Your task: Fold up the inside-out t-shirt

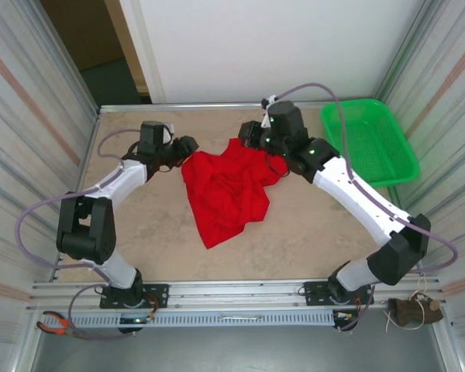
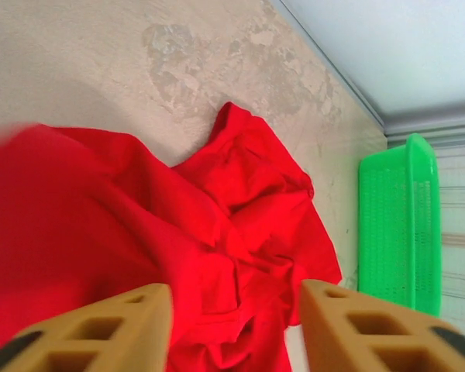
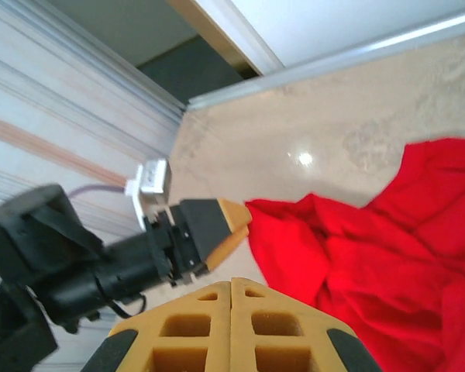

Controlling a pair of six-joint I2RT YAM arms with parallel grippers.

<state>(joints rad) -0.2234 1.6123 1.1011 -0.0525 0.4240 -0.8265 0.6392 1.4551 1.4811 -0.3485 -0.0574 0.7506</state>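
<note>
Because the left pincer [image 1: 187, 146] stands released, its tan fingers [image 2: 101, 333] apart over the cloth and gripping nothing, the corner beneath it is free to be taken. Left wrist view: red folds lie under and beyond the gap. Advice: come down on a single layer at an edge, a hem or a sleeve seam, not a bunch. A bunch would likely drag the whole heap.

Centre: the bright red short-sleeved cloth t-shirt [image 1: 229, 190] lies crumpled on the sandy-beige tabletop [image 1: 139, 225] between the two arms, wide at the far end and tapering to a point toward the bases. No print or lettering can be made out. My judgement: it is not yet spread and nothing is folded, so flattening comes first. Collar and hem cannot be told apart.

Right: the right pincer [image 1: 252, 133] sits at the shirt's far edge, clenched, its pads [image 3: 186, 325] flush together with no cloth visible between them. Whether it touches the cloth I cannot tell. It would need to open, take the opposite corner, then both pull apart, low and level.

Far right: a green plastic mesh basket [image 1: 368, 139], well apart from the shirt. Keep the pull clear of it.
</note>
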